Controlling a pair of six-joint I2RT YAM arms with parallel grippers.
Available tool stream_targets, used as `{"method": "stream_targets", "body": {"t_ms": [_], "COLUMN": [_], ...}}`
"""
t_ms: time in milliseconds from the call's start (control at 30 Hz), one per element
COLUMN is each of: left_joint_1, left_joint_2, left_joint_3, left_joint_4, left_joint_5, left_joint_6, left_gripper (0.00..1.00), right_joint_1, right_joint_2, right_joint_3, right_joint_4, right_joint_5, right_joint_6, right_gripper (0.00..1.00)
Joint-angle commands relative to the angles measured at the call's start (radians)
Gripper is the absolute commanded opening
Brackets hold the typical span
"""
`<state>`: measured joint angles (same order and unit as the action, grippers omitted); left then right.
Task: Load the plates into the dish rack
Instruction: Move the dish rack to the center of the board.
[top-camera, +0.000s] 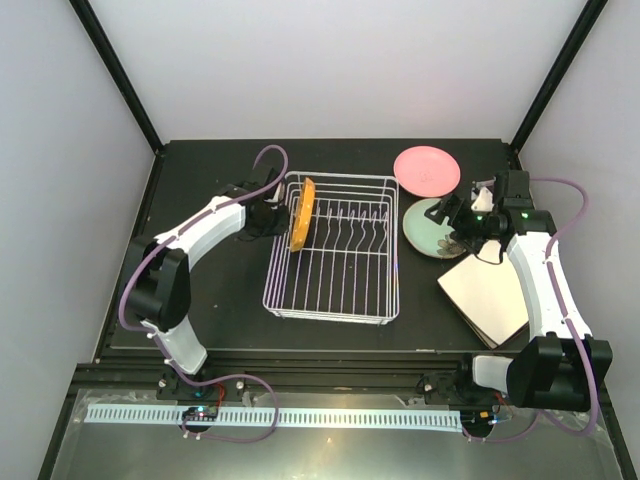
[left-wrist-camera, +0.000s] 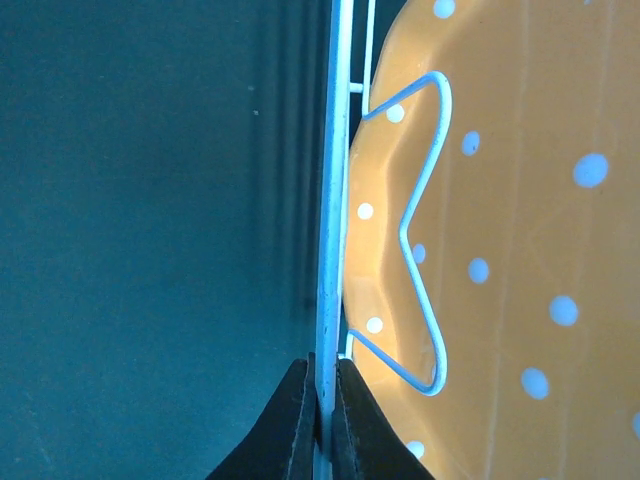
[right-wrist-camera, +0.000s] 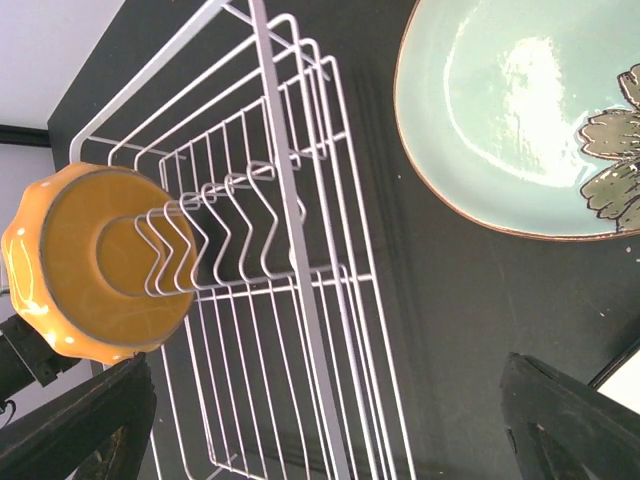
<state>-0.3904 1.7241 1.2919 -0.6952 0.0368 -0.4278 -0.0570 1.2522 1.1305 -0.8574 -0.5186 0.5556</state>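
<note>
The small orange plate (top-camera: 301, 213) stands on edge among the tines at the left end of the white wire dish rack (top-camera: 333, 318). My left gripper (top-camera: 275, 215) is at the rack's left side, shut on its rim wire (left-wrist-camera: 330, 200), and the white-dotted orange plate (left-wrist-camera: 520, 250) sits just beyond it. The pink plate (top-camera: 427, 170) lies flat at the back right. In front of it lies the pale green flower plate (top-camera: 425, 228). Square cream plates (top-camera: 487, 295) are stacked at the right. My right gripper (top-camera: 462, 215) hovers open over the green plate's right edge, holding nothing.
In the right wrist view the rack (right-wrist-camera: 290, 200) runs across the left, with the orange plate (right-wrist-camera: 90, 260) at its far end and the green plate (right-wrist-camera: 510, 110) at the upper right. Dark table (top-camera: 220, 300) surrounds the rack. Black frame posts stand at the back corners.
</note>
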Motion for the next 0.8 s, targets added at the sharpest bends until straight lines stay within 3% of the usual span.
{"method": "stream_targets", "body": {"t_ms": [0,633,700,767], "left_joint_1": [0.035,0.053,0.053,0.053], "left_joint_2": [0.026,0.069,0.070,0.071], "left_joint_3": [0.044,0.116,0.117,0.118], "left_joint_4": [0.010,-0.058,-0.058,-0.059], "left_joint_5": [-0.083,-0.096,-0.094,-0.094], "left_joint_6": [-0.148,-0.050,-0.043,-0.038], "left_gripper": [0.02,0.03,0.05,0.16], "right_joint_1": [-0.011,-0.085,-0.085,-0.086], "right_joint_2": [-0.009,0.022,0.024,0.025], "right_joint_3": [-0.002,-0.017,-0.017,-0.017], "right_joint_4": [-0.008,-0.001,0.003,0.002], "right_joint_5": [0.005,-0.018,-0.020,-0.016], "right_joint_6": [-0.018,-0.055,-0.054,-0.056], "right_gripper": [0.95,0.95,0.95,0.95]}}
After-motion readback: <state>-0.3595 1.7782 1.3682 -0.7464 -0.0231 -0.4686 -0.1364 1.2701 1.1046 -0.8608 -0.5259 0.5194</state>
